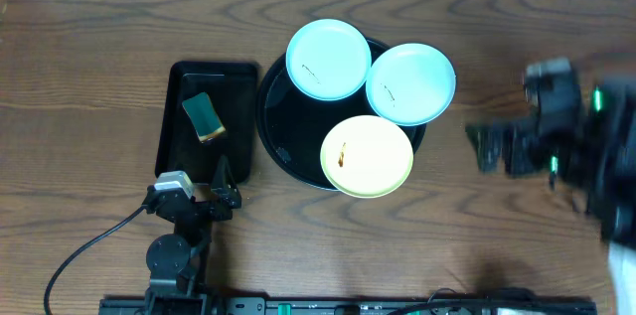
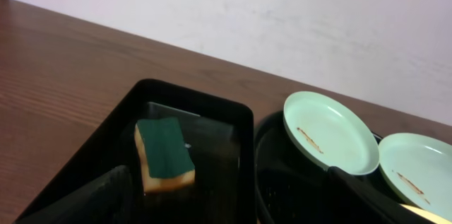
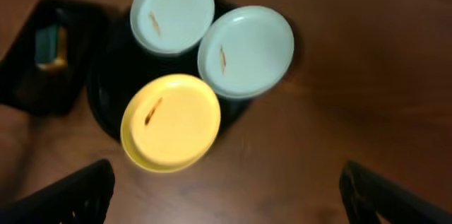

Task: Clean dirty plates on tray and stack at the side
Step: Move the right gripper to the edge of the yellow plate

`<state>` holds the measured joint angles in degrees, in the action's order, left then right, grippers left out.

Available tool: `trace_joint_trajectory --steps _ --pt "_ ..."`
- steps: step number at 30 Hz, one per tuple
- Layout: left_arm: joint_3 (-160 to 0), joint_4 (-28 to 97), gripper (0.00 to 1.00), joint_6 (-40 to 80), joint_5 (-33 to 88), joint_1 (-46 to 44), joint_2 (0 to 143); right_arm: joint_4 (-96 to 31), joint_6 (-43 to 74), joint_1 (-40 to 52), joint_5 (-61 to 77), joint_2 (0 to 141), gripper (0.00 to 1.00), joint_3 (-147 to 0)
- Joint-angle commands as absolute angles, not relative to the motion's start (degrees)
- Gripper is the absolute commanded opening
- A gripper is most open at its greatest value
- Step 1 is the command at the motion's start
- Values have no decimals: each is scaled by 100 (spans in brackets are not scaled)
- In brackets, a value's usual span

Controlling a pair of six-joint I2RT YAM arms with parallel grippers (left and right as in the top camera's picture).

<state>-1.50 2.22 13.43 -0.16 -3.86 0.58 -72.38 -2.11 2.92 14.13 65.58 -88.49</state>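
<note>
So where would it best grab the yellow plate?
Probably by the near rim of the yellow plate, where it juts past the tray: one finger over, one under. Come in low from the robot's side of the table, since the plate is shallow and the two blue plates crowd its far side.

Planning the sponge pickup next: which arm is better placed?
Left. The left tool hangs open right beside the small tray holding the sponge. The right tool is across the table, past the plates.
</note>
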Motion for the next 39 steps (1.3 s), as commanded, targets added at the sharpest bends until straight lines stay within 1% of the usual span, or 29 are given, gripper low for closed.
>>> trace_joint_trajectory --steps 1,3,5,7,8,9,11,12,13,14,17,18,19,20,23,24,25,26,27,28,33,36,38,39 --pt "-23 421 86 1253 -102 -357 23 -7664 -69 255 1682 7596 99 -9990" --pt "-23 421 86 1253 -102 -357 23 -8051 -69 255 1820 8064 99 -10372" --pt "-23 421 86 1251 -102 -357 23 -8040 91 255 2025 8357 99 -10516" --pt "-23 421 86 1253 -102 -357 23 -8095 735 276 1898 8538 99 -10514" --pt "-23 421 86 1253 -102 -357 23 -8145 1004 316 1732 8608 96 -10499" --pt "-23 421 86 1253 -102 -357 23 -8195 1247 390 1437 8661 88 -10473" --pt "-23 421 86 1251 -102 -357 23 -8313 1721 572 746 8691 64 -10377" --pt "-23 421 86 1253 -102 -357 23 -8409 1935 683 484 8691 48 -10302" --pt "-23 421 86 1251 -102 -357 23 -8510 2071 812 329 8689 41 -10206" --pt "-23 421 86 1253 -102 -357 23 -8611 2152 947 255 8685 40 -10103" --pt "-23 421 86 1253 -102 -357 23 -8674 2386 1376 239 8685 47 -9636" --pt "-23 421 86 1253 -102 -357 23 -8632 2434 1479 239 8687 56 -9465" --pt "-23 421 86 1251 -102 -357 23 -8499 2473 1568 266 8689 86 -9253" --pt "-23 421 86 1251 -102 -357 23 -8344 2484 1616 320 8691 99 -9083" --pt "-23 421 86 1253 -102 -357 23 -7861 2403 1653 655 8709 99 -8654" --pt "-23 421 86 1253 -102 -357 23 -7782 2362 1653 794 8724 91 -8556" --pt "-23 421 85 1251 -102 -357 23 -7725 2366 1653 875 8731 73 -8458" --pt "-23 421 86 1253 -102 -357 23 -7677 2438 1656 886 8733 53 -8372" --pt "-23 421 86 1253 -102 -357 23 -7631 2521 1660 884 8733 40 -8281" --pt "-23 421 86 1251 -102 -357 23 -7592 2613 1660 884 8733 37 -8195" --pt "-23 421 86 1251 -102 -357 23 -7459 2790 1660 884 8733 45 -7673" --pt "-23 421 86 1251 -102 -357 23 -7378 2871 1660 884 8733 45 -7249" --pt "-23 421 86 1251 -102 -357 23 -7262 2871 1660 882 8733 28 -6952" --pt "-23 421 86 1253 -102 -357 23 -7201 2871 1660 884 8733 22 -6838"
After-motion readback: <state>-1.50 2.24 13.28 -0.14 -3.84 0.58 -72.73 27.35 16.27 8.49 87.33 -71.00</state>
